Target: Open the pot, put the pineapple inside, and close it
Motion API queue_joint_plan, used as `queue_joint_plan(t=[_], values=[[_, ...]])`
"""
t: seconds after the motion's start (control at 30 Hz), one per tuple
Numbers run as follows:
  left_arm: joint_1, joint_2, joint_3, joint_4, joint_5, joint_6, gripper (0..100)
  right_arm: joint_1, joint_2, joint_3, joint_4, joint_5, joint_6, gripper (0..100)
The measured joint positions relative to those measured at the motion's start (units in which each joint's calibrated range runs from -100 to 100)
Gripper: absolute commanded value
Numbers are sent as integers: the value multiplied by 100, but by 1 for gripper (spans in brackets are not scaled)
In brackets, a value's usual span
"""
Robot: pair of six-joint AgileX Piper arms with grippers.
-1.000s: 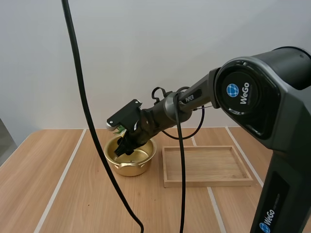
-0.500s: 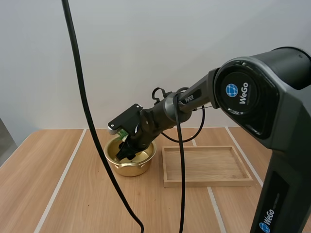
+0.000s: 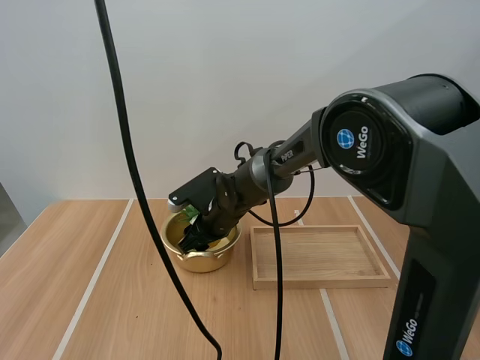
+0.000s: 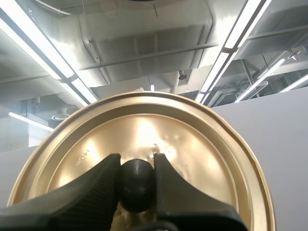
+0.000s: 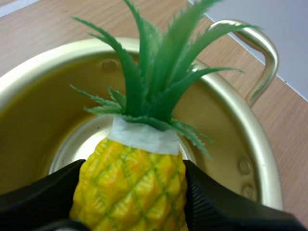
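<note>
A gold pot (image 3: pixel 201 247) stands uncovered on the wooden table, left of a tray. My right gripper (image 3: pixel 196 234) reaches down into it from the right. In the right wrist view its fingers (image 5: pixel 216 209) pinch a yellow toy pineapple (image 5: pixel 134 187) with green leaves, held inside the pot (image 5: pixel 260 168) above its floor. In the left wrist view my left gripper (image 4: pixel 136 180) is shut on the black knob (image 4: pixel 136 184) of the gold lid (image 4: pixel 202 144), held up off the pot.
A shallow wooden tray (image 3: pixel 319 256) lies just right of the pot. Bare tabletop (image 3: pixel 82 300) extends to the left and front of the pot. The right arm (image 3: pixel 300 150) slants across above the tray's back left corner.
My right gripper has sunk lower with the pineapple, from just above the pot's rim down into the pot.
</note>
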Motion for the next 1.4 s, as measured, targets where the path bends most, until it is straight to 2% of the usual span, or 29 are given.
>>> queue_joint_plan(t=[0.43, 1.3, 1.33, 1.37, 1.4], values=[[0, 0, 0, 0, 0, 0, 0, 0, 391, 0, 93, -641, 51, 0], [0, 0, 0, 0, 0, 0, 0, 0, 440, 0, 105, -641, 69, 0], [0, 0, 0, 0, 0, 0, 0, 0, 440, 0, 105, -625, 69, 4], [0, 0, 0, 0, 0, 0, 0, 0, 440, -12, 105, -622, 52, 16], [0, 0, 0, 0, 0, 0, 0, 0, 440, -25, 105, -602, 12, 34]])
